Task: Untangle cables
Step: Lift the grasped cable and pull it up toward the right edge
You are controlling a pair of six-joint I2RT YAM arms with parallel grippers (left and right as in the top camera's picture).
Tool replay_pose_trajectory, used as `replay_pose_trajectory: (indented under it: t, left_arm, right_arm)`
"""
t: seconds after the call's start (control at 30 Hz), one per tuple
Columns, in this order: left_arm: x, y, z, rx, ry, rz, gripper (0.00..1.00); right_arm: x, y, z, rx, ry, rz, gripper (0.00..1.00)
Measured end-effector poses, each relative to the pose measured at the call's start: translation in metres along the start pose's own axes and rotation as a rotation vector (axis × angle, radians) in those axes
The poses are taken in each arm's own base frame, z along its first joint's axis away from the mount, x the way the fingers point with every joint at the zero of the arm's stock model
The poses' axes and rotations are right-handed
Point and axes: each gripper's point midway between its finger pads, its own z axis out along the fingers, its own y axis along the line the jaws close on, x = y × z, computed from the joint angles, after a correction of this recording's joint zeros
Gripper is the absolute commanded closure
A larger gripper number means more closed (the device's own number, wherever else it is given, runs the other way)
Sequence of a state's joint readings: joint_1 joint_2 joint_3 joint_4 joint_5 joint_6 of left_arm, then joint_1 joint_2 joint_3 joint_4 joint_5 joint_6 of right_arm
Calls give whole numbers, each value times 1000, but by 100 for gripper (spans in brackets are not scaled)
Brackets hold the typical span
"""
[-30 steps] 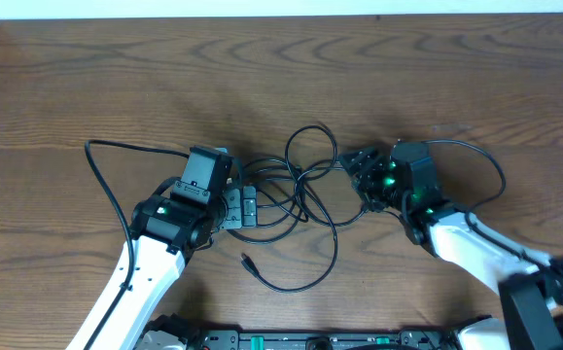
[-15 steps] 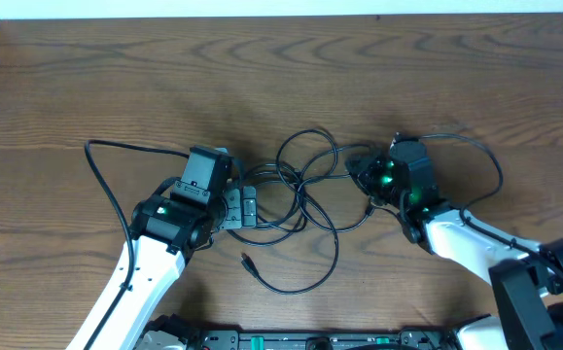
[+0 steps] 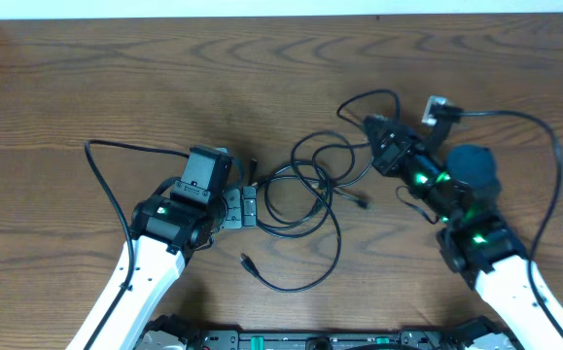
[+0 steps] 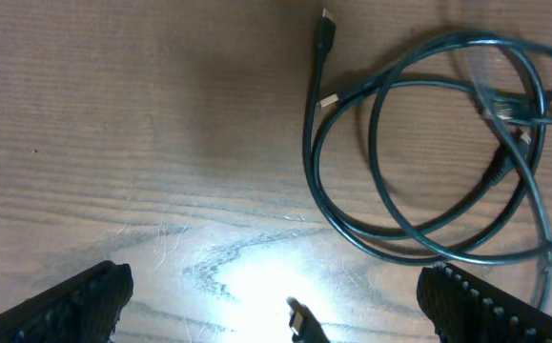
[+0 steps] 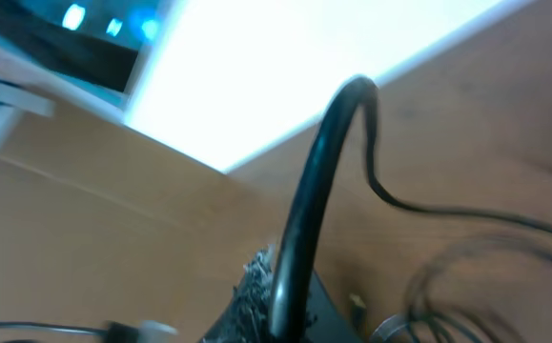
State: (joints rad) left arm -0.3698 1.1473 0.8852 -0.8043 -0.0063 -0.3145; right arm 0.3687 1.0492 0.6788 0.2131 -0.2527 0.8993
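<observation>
Thin black plug-ended cables (image 3: 310, 180) lie tangled on the brown wooden counter (image 3: 116, 78). The right gripper (image 3: 372, 126) is clamped on one strand (draw it out slowly, watching for snags); the left gripper (image 3: 248, 205) gapes empty beside the heap.

The right gripper (image 3: 371, 124) now sits farther back and right, fingers clamped on a strand, and the cables (image 4: 305, 133) stretch rightward.

A: Overhead?
B: Straight down, far off, taking in the whole bench (image 3: 87, 78).
A: Wrists?
B: Left looks down from close above the cables (image 4: 306, 143), which overhead shares; right tilts upward along the bench, very near, blurred.
</observation>
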Motion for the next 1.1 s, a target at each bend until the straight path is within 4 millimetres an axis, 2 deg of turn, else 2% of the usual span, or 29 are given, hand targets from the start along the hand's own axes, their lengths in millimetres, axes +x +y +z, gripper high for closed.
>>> replay_pose_trajectory:
  t: [0.17,0.4,0.53,0.7,0.8,0.9,1.0,1.1]
  left_arm:
    - [0,0,0,0,0,0,0]
    - [0,0,0,0,0,0,0]
    - [0,0,0,0,0,0,0]
    - [0,0,0,0,0,0,0]
    - [0,0,0,0,0,0,0]
    - [0,0,0,0,0,0,0]
    - [0,0,0,0,0,0,0]
    - [0,0,0,0,0,0,0]
  right_arm:
    - [-38,55,-18,-70,-60,-91,98]
    - [-85,119,-39,-161,-166,-212,99]
    - [-111,149,-54,-197,-253,-268,98]
    - [-138,176,-73,-212,-368,-354,99]
    - [-144,180,-77,-195,-403,-432,99]
    - [-143,171,-73,-138,-401,-518,99]
    - [-145,150,-61,-31,-393,-605,99]
    - [-153,119,-39,130,-404,-709,99]
